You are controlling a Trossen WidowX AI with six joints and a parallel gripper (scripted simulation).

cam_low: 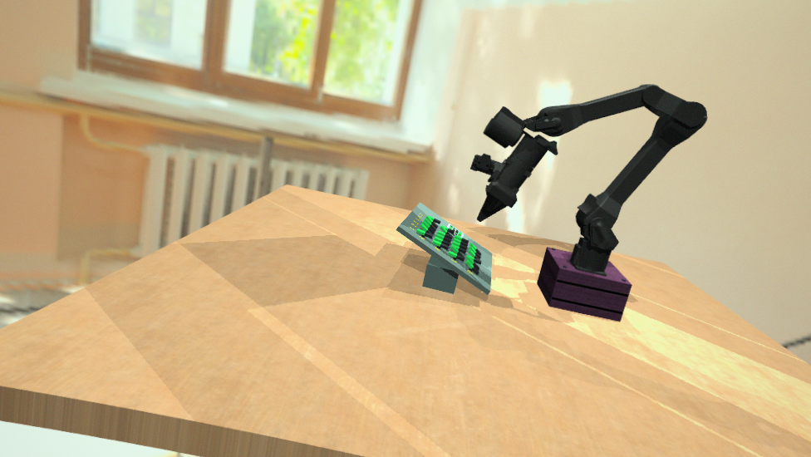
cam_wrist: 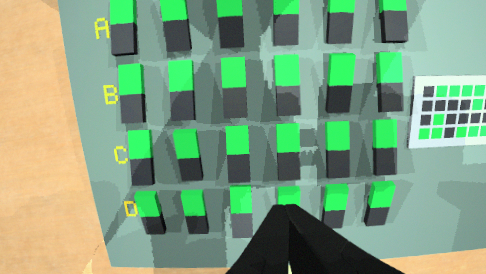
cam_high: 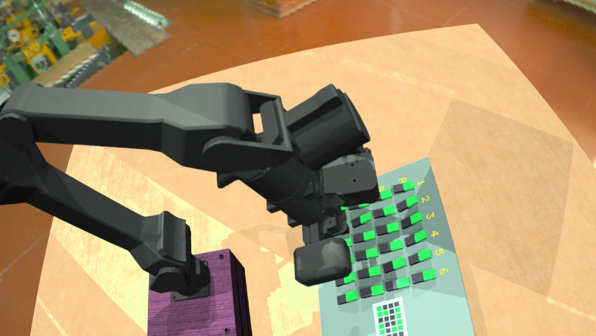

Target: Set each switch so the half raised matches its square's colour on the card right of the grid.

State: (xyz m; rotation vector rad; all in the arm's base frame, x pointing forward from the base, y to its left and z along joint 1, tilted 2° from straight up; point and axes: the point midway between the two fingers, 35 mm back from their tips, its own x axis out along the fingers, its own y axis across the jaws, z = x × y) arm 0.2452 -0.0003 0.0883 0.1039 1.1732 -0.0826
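My gripper is shut and empty. Its tip hangs in the air above the near side of the tilted panel; in the wrist view it overlaps switch D4. Switches A2, A3 to A5, B5 and C2 look green-raised. D1, D2, D5 and D6 look so too. D3 and A1 look dark-raised. D4's nearer half is hidden. The card is cut off in both views.
The arm hides several switches of columns C and D in the top view. A grey support block holds the panel over the wooden table. The purple base carries the arm.
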